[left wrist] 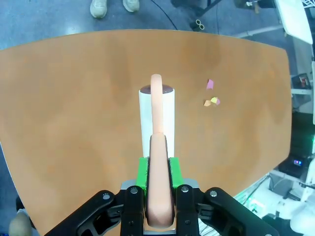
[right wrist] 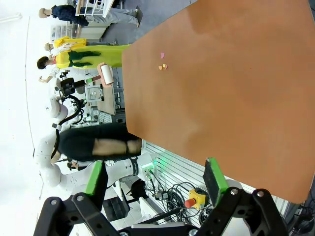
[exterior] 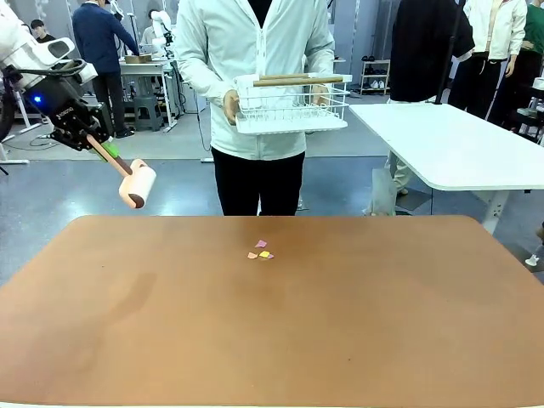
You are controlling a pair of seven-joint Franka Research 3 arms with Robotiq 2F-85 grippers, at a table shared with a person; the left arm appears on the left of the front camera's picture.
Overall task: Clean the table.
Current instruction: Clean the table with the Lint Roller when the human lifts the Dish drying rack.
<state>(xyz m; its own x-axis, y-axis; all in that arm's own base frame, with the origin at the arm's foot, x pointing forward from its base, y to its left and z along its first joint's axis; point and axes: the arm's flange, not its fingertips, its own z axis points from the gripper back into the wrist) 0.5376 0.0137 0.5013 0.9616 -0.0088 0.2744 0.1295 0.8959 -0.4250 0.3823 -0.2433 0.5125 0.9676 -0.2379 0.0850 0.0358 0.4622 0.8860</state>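
The left gripper (exterior: 92, 136) hangs off the far left corner of the table (exterior: 272, 340), clamped tight on the pink handle of a lint roller (exterior: 138, 185) whose white drum tilts down towards the reddish-brown top. A few paper scraps (exterior: 261, 252) lie near the middle of the far edge. The right gripper (right wrist: 155, 178) gapes wide, empty. Beyond the far edge a person (exterior: 255, 51) holds a white wire rack (exterior: 289, 106)
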